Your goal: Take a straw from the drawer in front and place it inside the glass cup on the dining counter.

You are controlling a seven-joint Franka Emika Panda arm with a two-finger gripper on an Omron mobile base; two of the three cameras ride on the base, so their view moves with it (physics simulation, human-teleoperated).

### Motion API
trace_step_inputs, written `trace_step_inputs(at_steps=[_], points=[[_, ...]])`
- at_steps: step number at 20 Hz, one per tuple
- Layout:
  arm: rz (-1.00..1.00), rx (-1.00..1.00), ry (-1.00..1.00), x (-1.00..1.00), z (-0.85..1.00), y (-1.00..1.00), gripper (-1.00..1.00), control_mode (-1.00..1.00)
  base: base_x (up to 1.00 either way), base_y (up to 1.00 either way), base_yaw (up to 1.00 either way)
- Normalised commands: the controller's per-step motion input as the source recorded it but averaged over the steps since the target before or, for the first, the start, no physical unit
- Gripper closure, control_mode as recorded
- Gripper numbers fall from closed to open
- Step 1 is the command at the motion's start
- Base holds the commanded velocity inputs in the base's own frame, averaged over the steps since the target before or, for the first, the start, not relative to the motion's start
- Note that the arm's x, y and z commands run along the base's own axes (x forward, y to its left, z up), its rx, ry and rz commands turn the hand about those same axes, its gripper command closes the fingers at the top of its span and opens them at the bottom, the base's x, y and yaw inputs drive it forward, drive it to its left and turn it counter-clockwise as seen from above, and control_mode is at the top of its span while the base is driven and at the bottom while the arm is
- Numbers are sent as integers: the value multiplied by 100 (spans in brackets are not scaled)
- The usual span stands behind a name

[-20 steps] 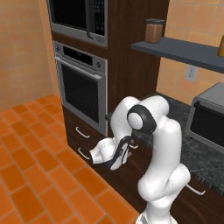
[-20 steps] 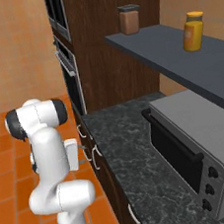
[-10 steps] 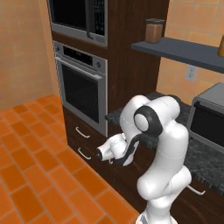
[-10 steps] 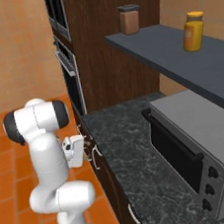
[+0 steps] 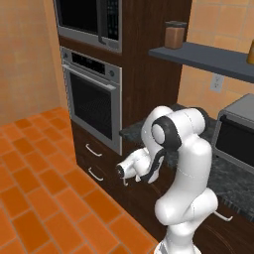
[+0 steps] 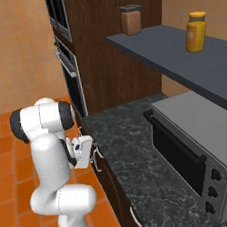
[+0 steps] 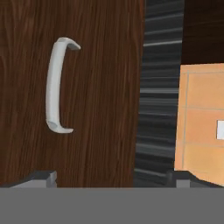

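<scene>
- Now the gripper [image 7: 111, 177] is facing the drawer [image 7: 87, 109], jaws spread wide and holding nothing
- Next move is calling for closing on the handle [image 7: 57, 85], off to one side

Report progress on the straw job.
Nothing is finished: the drawer front is flush and shut, its silver handle ungrasped. In hand: the gripper faces that front, open and empty, just short of the handle. Left: pull it open, pick a straw, carry it to the glass cup.
</scene>
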Motion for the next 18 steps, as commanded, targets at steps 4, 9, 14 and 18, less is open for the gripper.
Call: trace_step_inputs(at_steps=[4,9,14,18], points=[[0,0,9,33,-38,0,-100,-100,0,0,0],[0,0,8,30,-52,0,-100,-100,0,0,0],[0,0,6,34,-49,0,-100,-100,0,0,0],[0,0,2,51,-26,0,-100,-100,0,0,0]])
